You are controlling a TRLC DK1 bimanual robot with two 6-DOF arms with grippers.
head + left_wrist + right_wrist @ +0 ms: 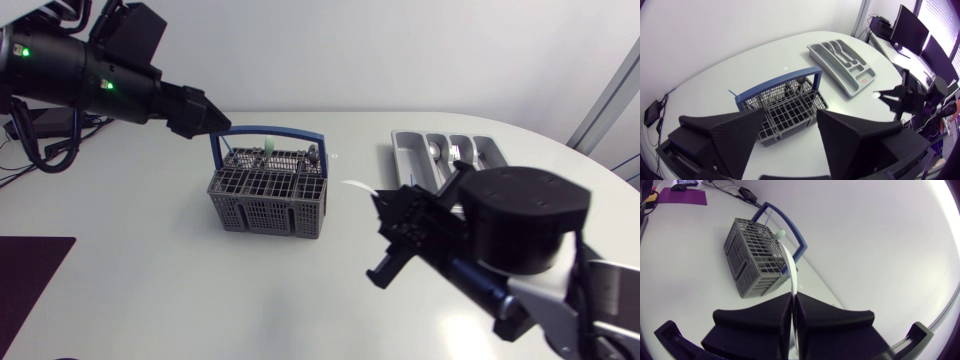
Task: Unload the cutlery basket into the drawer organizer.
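Head view: my right arm comes in from the lower right, wrist raised above the table (150, 280), and my right gripper (388, 205) sits between the cutlery basket (265, 212) and the drawer organizer (400, 160), pointing toward the basket. Right wrist view: the fingers (760, 317) are pressed together on a thin white utensil (790, 275), which sticks out ahead of them and is clear of the table; I cannot tell what kind of utensil it is. My left arm enters from the upper left, with my left gripper (215, 122) hovering just beside the basket's blue handle (270, 130). Left wrist view: its fingers (740, 130) stand wide apart with nothing between them, the basket below and ahead. The basket is grey mesh, upright near the table's middle, with a pale green piece (270, 146) and some dark items standing in it. The organizer is a grey tray with long compartments, well apart from the basket, with metal cutlery (437, 151) lying in it.
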